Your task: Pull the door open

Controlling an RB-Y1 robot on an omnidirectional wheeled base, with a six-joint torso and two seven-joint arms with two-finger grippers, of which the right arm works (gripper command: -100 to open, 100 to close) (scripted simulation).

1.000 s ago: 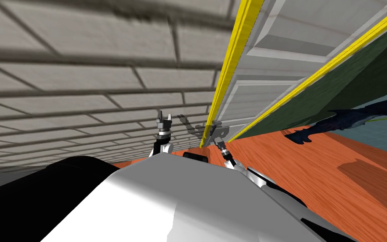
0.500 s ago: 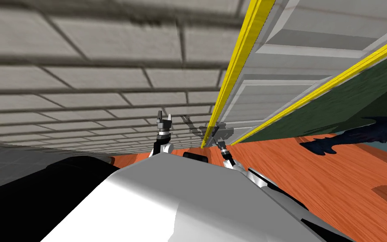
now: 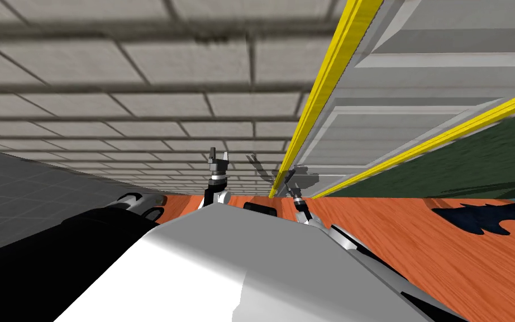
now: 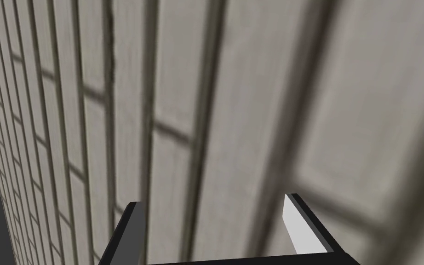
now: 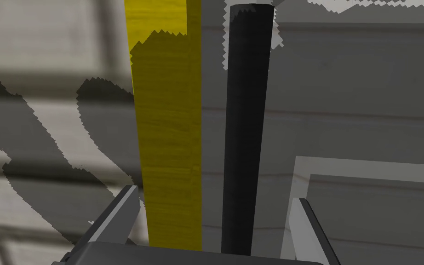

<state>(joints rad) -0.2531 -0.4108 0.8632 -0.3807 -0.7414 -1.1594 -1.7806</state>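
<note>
A pale grey brick wall (image 3: 139, 100) spreads across the upper left and centre of the head view, its courses running in toward the middle of the frame. An orange wood-grain floor (image 3: 418, 257) takes the lower right, and a dark ragged shape (image 3: 485, 215) lies on it near the right edge; we cannot tell what it is. The door (image 3: 418, 112), light grey with recessed panels, fills the upper right and narrows down toward the middle of the frame. It lies between two yellow strips. The yellow frame post (image 3: 320, 106) runs along its left side against the brick wall. A second yellow strip (image 3: 452, 137) runs along its right side, with a dark green wall (image 3: 485, 167) beyond that

In the right wrist view we see the door's handle (image 5: 247, 129), a round black bar in front of the grey door face, just beside the yellow frame post. Our right gripper (image 3: 286, 178) sits just right of centre in the head view, low on the post where it meets the door. Its fingers (image 5: 119, 216) stand apart, with the bar and part of the post between them. The bar is nearer one finger and touches neither, so nothing is clamped. Our left gripper (image 3: 219, 152) is raised a little left of centre in the head view, in front of the brick wall, its fingers also apart
</note>
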